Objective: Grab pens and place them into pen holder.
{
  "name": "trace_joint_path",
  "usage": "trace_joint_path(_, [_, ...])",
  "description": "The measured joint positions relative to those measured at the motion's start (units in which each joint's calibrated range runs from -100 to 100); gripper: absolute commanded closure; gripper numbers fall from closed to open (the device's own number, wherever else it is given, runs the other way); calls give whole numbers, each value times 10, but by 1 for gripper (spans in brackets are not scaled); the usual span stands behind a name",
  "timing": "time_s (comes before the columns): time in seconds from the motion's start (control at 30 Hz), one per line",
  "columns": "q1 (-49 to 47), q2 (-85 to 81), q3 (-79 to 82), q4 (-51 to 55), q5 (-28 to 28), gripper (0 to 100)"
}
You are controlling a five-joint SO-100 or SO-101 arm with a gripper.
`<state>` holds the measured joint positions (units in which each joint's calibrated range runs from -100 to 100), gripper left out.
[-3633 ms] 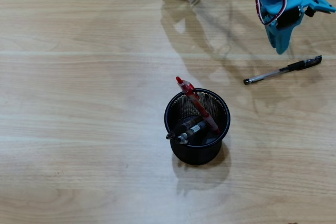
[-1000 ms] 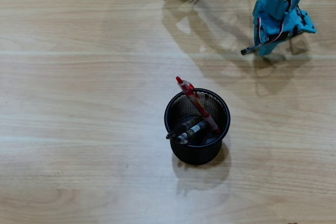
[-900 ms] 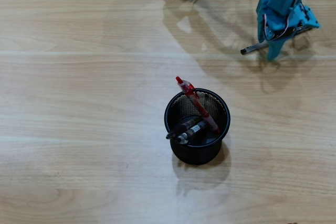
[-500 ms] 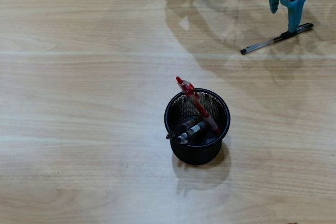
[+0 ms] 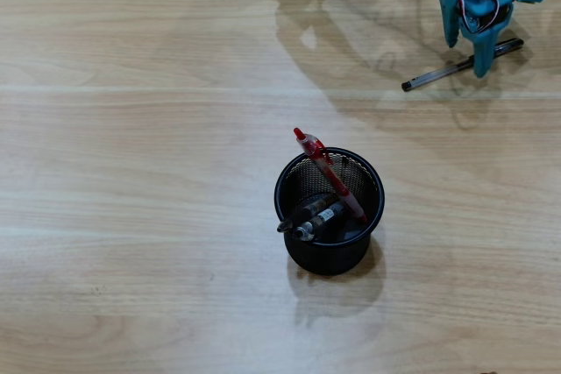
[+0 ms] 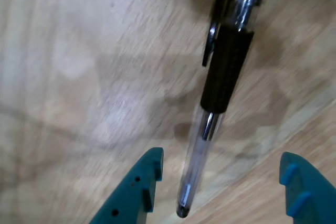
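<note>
A: One pen (image 5: 451,68) lies loose on the table (image 5: 131,172), up at the top right of the overhead view. It is black and clear, lying at a slant, tip end toward the upper right.

B: And the gripper (image 5: 465,52)?

A: Right over that pen's right-hand part, teal fingers pointing down, spread wide. In the wrist view the pen (image 6: 220,87) lies in the gap between the two fingertips, and neither one touches it; the gripper (image 6: 223,182) holds nothing.

B: What can you make out of the pen up close?

A: Black grip, a clip on its left side, clear barrel. The end nearest the camera sits between the fingertips, a little nearer the left one. The picture is somewhat blurred.

B: Where's the holder (image 5: 330,253)?

A: Near the middle of the overhead view, well apart from the gripper and the loose pen. It stands upright on the wood.

B: Anything in it?

A: A red pen (image 5: 329,173) leans against the upper left rim, its top sticking out past it. Two dark pens (image 5: 313,218) lie slanted inside, side by side, one with a yellowish band.
</note>
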<state>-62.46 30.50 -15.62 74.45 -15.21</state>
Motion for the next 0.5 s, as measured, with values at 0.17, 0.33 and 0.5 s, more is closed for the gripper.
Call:
trace_joint_path(0.17, [0, 0, 43, -32, -22, 74])
trace_joint_path(0.33, [-3, 0, 51, -35, -36, 75])
trace_joint_path(0.5, [-11, 3, 51, -36, -37, 79])
